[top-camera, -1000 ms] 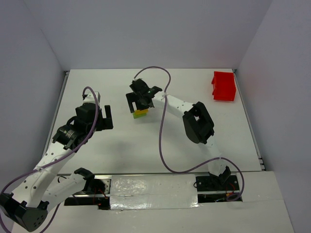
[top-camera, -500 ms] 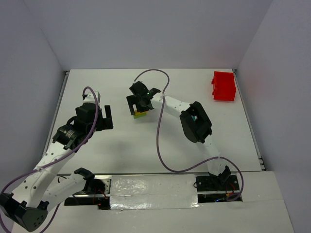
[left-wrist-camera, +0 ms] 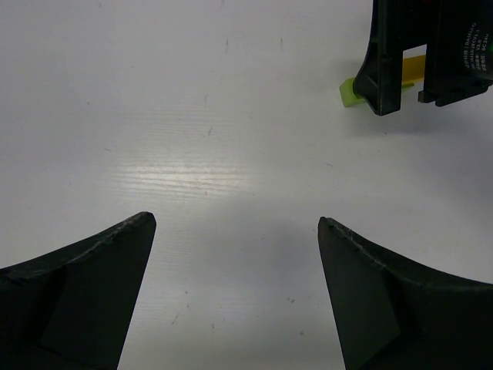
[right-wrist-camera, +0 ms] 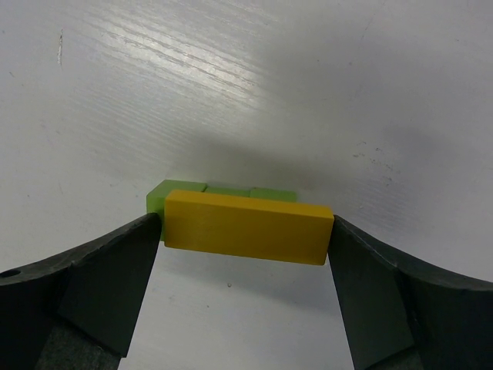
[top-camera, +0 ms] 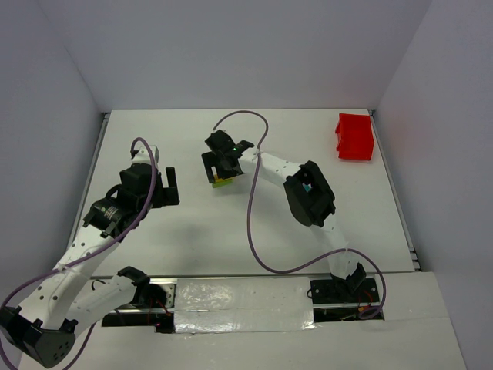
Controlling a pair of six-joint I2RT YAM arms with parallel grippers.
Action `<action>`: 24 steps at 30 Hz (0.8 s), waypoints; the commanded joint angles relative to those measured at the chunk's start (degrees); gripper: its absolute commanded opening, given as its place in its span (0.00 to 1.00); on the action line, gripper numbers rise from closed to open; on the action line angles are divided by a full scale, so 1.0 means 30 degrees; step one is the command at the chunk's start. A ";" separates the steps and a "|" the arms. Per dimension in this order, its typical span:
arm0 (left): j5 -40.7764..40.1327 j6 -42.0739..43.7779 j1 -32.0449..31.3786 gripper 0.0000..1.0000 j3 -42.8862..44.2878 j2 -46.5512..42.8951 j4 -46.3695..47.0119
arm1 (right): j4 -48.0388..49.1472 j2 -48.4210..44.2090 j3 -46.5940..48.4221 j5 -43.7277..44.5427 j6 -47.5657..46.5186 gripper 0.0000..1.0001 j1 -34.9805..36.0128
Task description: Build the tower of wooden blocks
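Right gripper (top-camera: 223, 158) clamps the yellow block (right-wrist-camera: 246, 229) by its ends, over the green block (right-wrist-camera: 181, 190); this wood block tower (top-camera: 222, 182) sits just off the table (top-camera: 347, 208) centre toward 10 o'clock; left gripper (left-wrist-camera: 235, 223) gapes wide at its 9 o'clock, holding nothing; red bin (top-camera: 354, 137) at 2 o'clock.

The left arm (top-camera: 81, 250) and right arm (top-camera: 276, 166) are white shells with black joints, a purple cable (top-camera: 252, 223) looping behind the left gripper (left-wrist-camera: 237, 223) and right gripper (right-wrist-camera: 246, 231). Fingers (left-wrist-camera: 77, 297) are matte black wedges; the right gripper's side bears a label (left-wrist-camera: 478, 48), apparently white-lettered.
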 commanded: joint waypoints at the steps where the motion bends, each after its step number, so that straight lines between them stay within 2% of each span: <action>1: 0.0095 0.0244 0.0106 1.00 -0.0070 -0.0092 0.0557 | 0.0360 -0.0892 0.0168 0.0447 0.0017 0.94 -0.0037; 17: 0.0153 0.0273 0.0106 1.00 -0.0070 -0.0063 0.0527 | 0.0565 -0.1478 -0.0037 0.0916 0.0105 0.94 -0.0036; 24: 0.0154 0.0273 0.0106 0.99 -0.0070 -0.0034 0.0527 | 0.0537 -0.1508 -0.0038 0.0769 0.0047 0.86 -0.0037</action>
